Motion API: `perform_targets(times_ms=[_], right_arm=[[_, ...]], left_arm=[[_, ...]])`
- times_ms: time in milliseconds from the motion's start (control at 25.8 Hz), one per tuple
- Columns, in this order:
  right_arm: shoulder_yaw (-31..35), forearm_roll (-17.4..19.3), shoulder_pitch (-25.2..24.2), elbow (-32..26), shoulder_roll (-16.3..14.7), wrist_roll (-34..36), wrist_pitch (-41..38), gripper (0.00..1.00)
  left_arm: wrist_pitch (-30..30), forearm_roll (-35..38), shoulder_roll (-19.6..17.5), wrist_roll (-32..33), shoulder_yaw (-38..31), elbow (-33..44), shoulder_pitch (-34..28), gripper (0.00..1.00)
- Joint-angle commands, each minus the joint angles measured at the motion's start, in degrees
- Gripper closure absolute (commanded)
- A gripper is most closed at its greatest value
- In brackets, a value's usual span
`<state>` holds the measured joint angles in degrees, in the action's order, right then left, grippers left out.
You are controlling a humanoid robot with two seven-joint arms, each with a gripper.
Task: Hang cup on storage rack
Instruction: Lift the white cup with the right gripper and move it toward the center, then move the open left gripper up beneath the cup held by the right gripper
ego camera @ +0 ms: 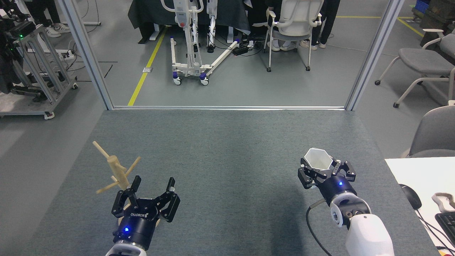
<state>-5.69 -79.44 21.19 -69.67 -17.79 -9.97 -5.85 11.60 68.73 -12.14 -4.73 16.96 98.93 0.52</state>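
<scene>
The white, angular faceted cup [317, 160] with a hexagonal rim sits mouth-up in the right gripper [326, 170], whose jaws clasp its lower body above the grey tabletop [227, 149]. It looks rigid, light, smooth-sided and probably chippable, so the body grip suits it; its handle is not visible. The left gripper [152, 185] stands wide and empty beside the light-wood storage rack [117, 170].

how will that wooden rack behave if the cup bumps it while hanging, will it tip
Probably tippy: the storage rack is a slim post with slanted pegs reaching well out, and its base is mostly hidden behind the open left gripper. It looks like light wood, so a push from the cup in the right gripper would likely slide it. It looks stiff.
</scene>
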Motion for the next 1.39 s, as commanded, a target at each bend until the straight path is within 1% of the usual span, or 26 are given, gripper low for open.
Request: perform_targets(times_ms=[0, 116, 193, 232, 271, 348, 426, 503, 542, 619, 735, 813, 851, 929, 1045, 1084, 1122, 1238, 1277, 1354], right_arm=[[-0.7, 0.0, -1.5, -12.4, 0.0, -7.5, 0.2, 1.00], [-2.0, -0.1, -1.6, -20.6, 0.7, -13.4, 2.9, 1.00], [-3.9, -0.1, -0.6, -23.8, 0.8, -16.9, 5.4, 1.00], [-4.9, -0.1, 0.8, -24.7, 1.0, -18.8, 6.7, 1.00], [-6.1, -0.2, 3.5, -25.0, 1.3, -20.4, 8.0, 1.00], [-8.8, -0.7, 8.1, -24.9, 1.9, -23.6, 10.1, 1.00], [-11.6, -0.7, 11.0, -25.3, 2.1, -25.8, 13.0, 1.00], [-14.3, -0.8, 13.0, -26.5, 2.1, -27.0, 15.6, 1.00], [-15.0, -1.0, 13.9, -26.7, 2.1, -28.0, 16.9, 1.00], [-15.7, -2.5, 14.7, -26.9, 2.1, -29.1, 19.9, 1.00], [-20.3, -5.7, 15.3, -27.3, 1.8, -29.5, 24.9, 1.00], [-23.1, -6.3, 15.1, -27.5, 1.5, -29.7, 28.2, 1.00], [-24.3, -6.4, 14.9, -27.5, 1.6, -29.7, 29.8, 1.00], [-26.7, -6.4, 13.6, -27.5, 1.8, -29.6, 32.6, 1.00], [-29.6, -6.7, 11.1, -28.2, 2.4, -29.4, 36.8, 1.00], [-30.6, -7.0, 10.4, -28.2, 3.0, -29.3, 38.3, 1.00], [-31.5, -8.0, 9.6, -28.2, 3.7, -29.3, 39.5, 1.00], [-32.3, -12.1, 7.1, -28.1, 5.1, -29.3, 40.3, 1.00], [-32.3, -12.7, 6.4, -28.1, 5.7, -29.3, 40.3, 1.00], [-32.3, -12.7, 6.1, -28.1, 6.1, -29.3, 40.4, 1.00]], left_arm=[[0.0, -0.1, 0.0, 0.0, 0.0, -0.1, 0.0, 0.00], [0.0, 0.0, 0.0, 0.0, 0.0, 0.0, 0.0, 0.00], [0.0, -0.1, 0.0, 0.0, 0.1, 0.0, 0.0, 0.00], [-0.1, -0.1, 0.0, -0.1, 0.1, 0.0, -0.1, 0.00], [-0.3, 0.0, -0.1, -0.4, 0.1, 0.0, -0.1, 0.00], [-3.2, 0.0, -0.2, -1.9, 0.2, 0.0, -0.1, 0.00], [-8.2, 0.0, -0.1, -3.5, 0.2, 0.0, -0.3, 0.00], [-10.9, 0.0, -0.2, -4.1, 0.1, 0.0, -1.4, 0.00], [-11.4, 0.0, -0.2, -4.1, 0.2, 0.0, -1.6, 0.00], [-12.7, 0.0, -0.2, -4.1, 0.2, 0.0, -1.9, 0.00], [-17.7, 0.0, -0.1, -4.1, 0.2, 0.0, -2.9, 0.00], [-20.3, -0.1, 0.4, -4.1, 0.4, 0.0, -2.9, 0.00], [-20.6, 0.0, 0.6, -4.0, 1.1, 0.0, -2.9, 0.00], [-19.8, 0.0, 1.5, -4.0, 2.9, 0.0, -2.5, 0.00], [-15.6, 0.0, 4.8, -3.7, 4.7, 0.0, -0.6, 0.00], [-12.7, 0.0, 6.1, -3.6, 5.6, 0.0, 0.2, 0.01], [-9.2, 0.0, 7.1, -3.6, 7.1, 0.0, 1.0, 0.00], [2.8, 0.4, 10.4, -3.6, 12.1, -0.2, 3.6, 0.00], [6.3, 0.4, 11.3, -3.6, 13.6, -0.5, 4.1, 0.00], [10.8, 0.5, 13.5, -3.7, 15.9, -1.5, 4.5, 0.00]])
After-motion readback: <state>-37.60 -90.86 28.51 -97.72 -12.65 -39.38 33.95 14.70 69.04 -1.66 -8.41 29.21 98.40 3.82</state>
